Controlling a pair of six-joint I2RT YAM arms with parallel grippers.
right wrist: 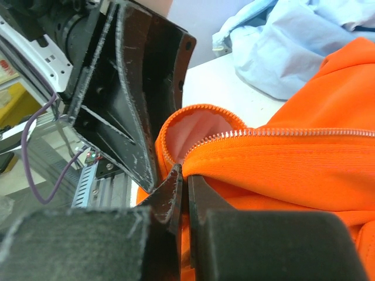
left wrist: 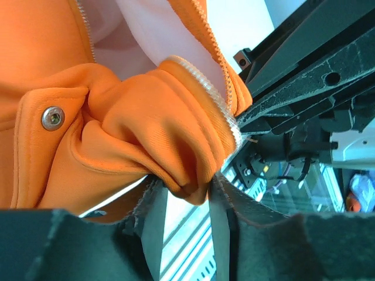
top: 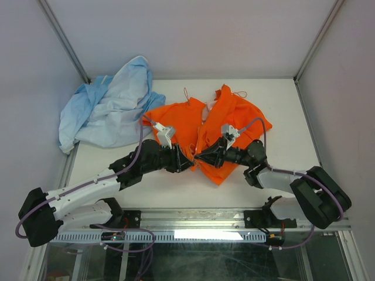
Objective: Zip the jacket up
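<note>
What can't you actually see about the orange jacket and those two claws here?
- Zipper slider: unseen in any view; from above, the left gripper and right gripper cover the jacket hem.
- Left wrist view: bunched fabric hides what is behind it.
- Right wrist view: zipper teeth run off the right edge.
- Blue garment: crumpled; its type is unclear.

The jacket (top: 234, 111) is matt orange knit cloth with a smooth pale pink lining (left wrist: 158, 35), translucent plastic zipper teeth (right wrist: 293, 132) and a shiny metal snap (left wrist: 53, 118), while the right gripper (right wrist: 183, 180) is scuffed matt black plastic.
</note>
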